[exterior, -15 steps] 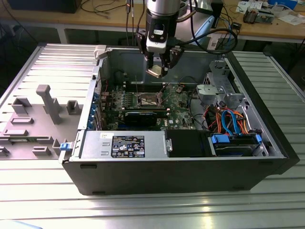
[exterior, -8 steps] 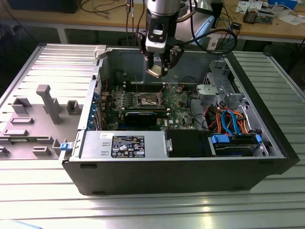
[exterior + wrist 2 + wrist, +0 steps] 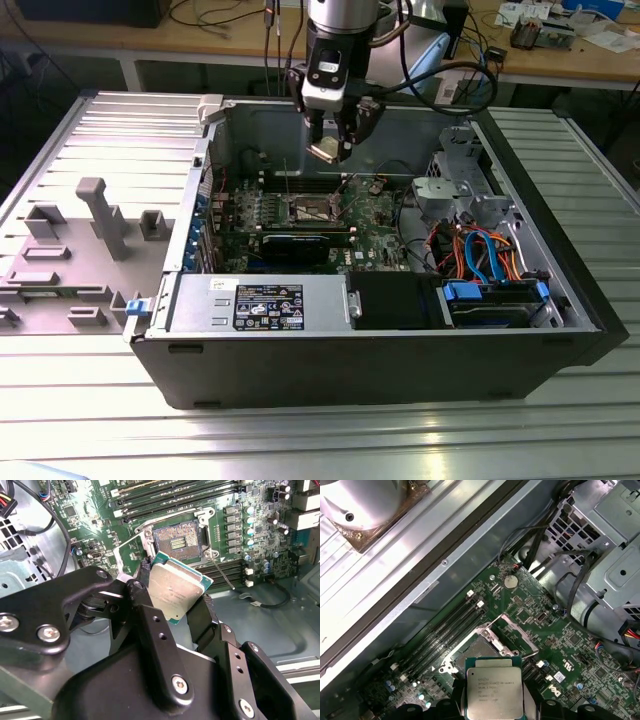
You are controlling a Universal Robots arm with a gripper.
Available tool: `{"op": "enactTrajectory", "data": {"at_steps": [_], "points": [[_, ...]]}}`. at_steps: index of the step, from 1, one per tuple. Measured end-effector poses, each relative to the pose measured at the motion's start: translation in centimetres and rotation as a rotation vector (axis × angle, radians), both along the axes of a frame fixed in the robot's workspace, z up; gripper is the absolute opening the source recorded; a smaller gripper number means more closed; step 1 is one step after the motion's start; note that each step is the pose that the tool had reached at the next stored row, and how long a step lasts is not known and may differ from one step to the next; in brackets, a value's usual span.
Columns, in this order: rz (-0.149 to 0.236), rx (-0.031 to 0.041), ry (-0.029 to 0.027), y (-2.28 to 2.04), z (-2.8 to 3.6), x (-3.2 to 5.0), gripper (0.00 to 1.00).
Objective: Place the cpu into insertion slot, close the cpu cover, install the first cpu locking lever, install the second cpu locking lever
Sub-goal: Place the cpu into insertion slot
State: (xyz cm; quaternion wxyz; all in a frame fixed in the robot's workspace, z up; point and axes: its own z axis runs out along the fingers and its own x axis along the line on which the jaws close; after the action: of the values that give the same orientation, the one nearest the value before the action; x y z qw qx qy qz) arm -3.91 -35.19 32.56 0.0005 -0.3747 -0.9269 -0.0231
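Observation:
My gripper [image 3: 328, 148] hangs over the open computer case, shut on the cpu [image 3: 322, 151]. In the second wrist view the cpu [image 3: 175, 587] [image 3: 493, 690] sits tilted between the black fingers [image 3: 145, 605], silvery top showing with a green rim. Below it on the green motherboard lies the insertion slot [image 3: 177, 540] [image 3: 308, 209], its brownish contact field bare. The cpu is clear of the slot, well above the board. The cpu cover [image 3: 129, 550] [image 3: 514, 631] stands flipped open beside the slot. A thin locking lever [image 3: 221, 574] sticks out next to the slot.
Long memory slots [image 3: 175, 500] run beside the socket. A black graphics card [image 3: 305, 243], the labelled power supply [image 3: 260, 305], a metal drive cage [image 3: 470, 190] and coloured cables [image 3: 480, 250] crowd the case. A grey fixture [image 3: 100, 215] lies at the exterior view's left.

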Motion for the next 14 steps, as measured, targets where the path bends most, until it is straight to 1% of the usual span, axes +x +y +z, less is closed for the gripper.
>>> {"op": "enactTrajectory", "data": {"at_steps": [14], "points": [[-0.043, 0.0000, 0.0000, 0.00, -0.02, 0.00, 0.55]]}}
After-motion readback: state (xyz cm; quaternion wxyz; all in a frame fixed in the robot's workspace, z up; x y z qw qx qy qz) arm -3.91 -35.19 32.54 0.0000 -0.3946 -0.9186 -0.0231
